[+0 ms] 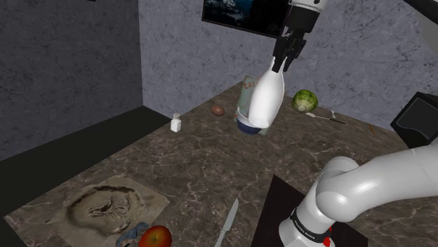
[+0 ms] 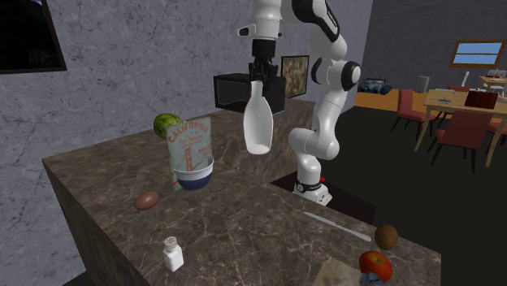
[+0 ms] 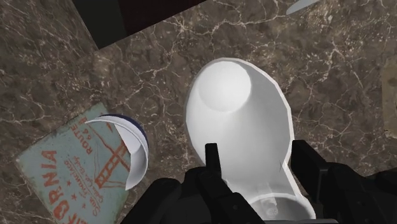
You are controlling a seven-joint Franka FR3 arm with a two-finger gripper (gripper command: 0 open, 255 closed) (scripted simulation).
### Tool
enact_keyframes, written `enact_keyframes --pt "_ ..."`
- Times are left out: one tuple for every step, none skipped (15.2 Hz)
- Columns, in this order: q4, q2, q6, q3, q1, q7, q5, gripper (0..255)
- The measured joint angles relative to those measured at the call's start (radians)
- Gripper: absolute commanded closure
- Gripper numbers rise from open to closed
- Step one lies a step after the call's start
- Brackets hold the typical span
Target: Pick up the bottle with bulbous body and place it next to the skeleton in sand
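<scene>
Grey walls stand behind a brown worktop (image 1: 210,168) with pale veins. The black pincer (image 1: 283,59) is clenched on the thin neck of a white bottle (image 1: 265,98) with a fat round body. The bottle hangs in the air, bottom down, and does not touch the worktop. In the wrist view, the black fingers (image 3: 213,165) squeeze the bottle (image 3: 245,127) from both sides.

Below it, a bit to the side, sits a blue and white bowl (image 2: 195,175). A picture card (image 2: 189,144) stands right by the bowl. A green cabbage (image 1: 304,100), a brown egg-shaped thing (image 1: 218,110) and a small white shaker (image 1: 176,123) sit on the worktop too.

The skeleton in sand (image 1: 109,207) lies flat at the shoulder view's lower left, well apart from the bottle. A red apple (image 1: 155,237) is just beside it, and a knife (image 1: 228,223) lies near.
</scene>
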Motion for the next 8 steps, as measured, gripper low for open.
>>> enact_keyframes --pt "0.022 0.009 -0.013 0.001 0.000 0.001 0.001 255" --pt "0.046 0.018 -0.028 0.000 0.000 0.000 0.000 255" --pt "0.065 0.029 -0.037 0.000 0.000 0.000 0.000 255" --pt "0.095 0.041 -0.054 -0.002 0.000 -0.003 0.000 255" --pt "0.116 0.047 -0.068 0.000 0.000 -0.001 0.000 255" --pt "0.139 0.057 -0.082 -0.001 0.000 -0.002 0.000 255" --pt "0.163 0.069 -0.095 0.000 0.000 -0.001 0.001 255" --pt "0.195 0.084 -0.111 0.000 0.001 -0.001 0.001 255"
